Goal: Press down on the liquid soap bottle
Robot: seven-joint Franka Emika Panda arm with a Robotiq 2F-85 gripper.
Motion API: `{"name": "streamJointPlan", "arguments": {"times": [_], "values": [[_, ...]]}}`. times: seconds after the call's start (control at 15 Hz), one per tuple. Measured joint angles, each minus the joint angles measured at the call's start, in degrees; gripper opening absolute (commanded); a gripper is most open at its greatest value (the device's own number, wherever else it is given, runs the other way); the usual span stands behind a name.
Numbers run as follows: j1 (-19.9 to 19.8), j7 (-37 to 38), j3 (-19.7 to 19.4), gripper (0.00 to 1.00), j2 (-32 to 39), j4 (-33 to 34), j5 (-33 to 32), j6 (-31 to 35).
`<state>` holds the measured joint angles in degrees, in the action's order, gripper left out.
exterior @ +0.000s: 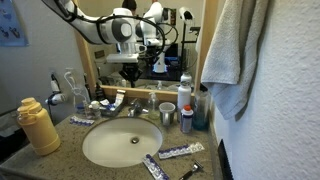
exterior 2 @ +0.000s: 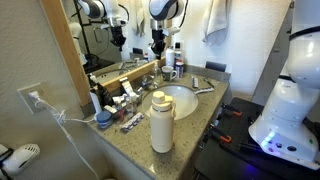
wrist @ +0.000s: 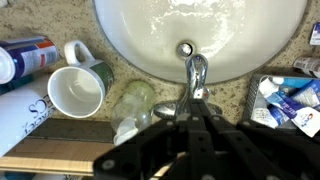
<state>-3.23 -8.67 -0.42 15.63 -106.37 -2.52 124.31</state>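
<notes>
The liquid soap bottle (wrist: 134, 101) looks clear and greenish with a white pump top. It stands on the counter between the faucet (wrist: 196, 72) and a white mug (wrist: 77, 92). In an exterior view it is a small shape (exterior: 152, 102) beside the faucet, hard to make out. My gripper (wrist: 196, 104) fills the bottom of the wrist view with its fingers together, holding nothing. It hangs above the faucet, to one side of the soap bottle and apart from it. It shows in both exterior views (exterior: 130, 72) (exterior 2: 158, 48), well above the counter.
A white sink (exterior: 98, 150) is set in a speckled counter. A large yellow bottle (exterior: 38, 126) stands near the front edge. Tubes (exterior: 180, 152) lie by the sink, bottles (exterior: 185, 96) stand at the back, and a towel (exterior: 238, 50) hangs nearby. A mirror backs the counter.
</notes>
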Motion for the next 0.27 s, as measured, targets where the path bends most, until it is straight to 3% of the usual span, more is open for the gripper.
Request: {"name": "streamJointPlan", "arguments": {"times": [0.27], "values": [[-0.01,0.11,-0.08,0.00,-2.18,-3.22,0.11,-0.11]]}}
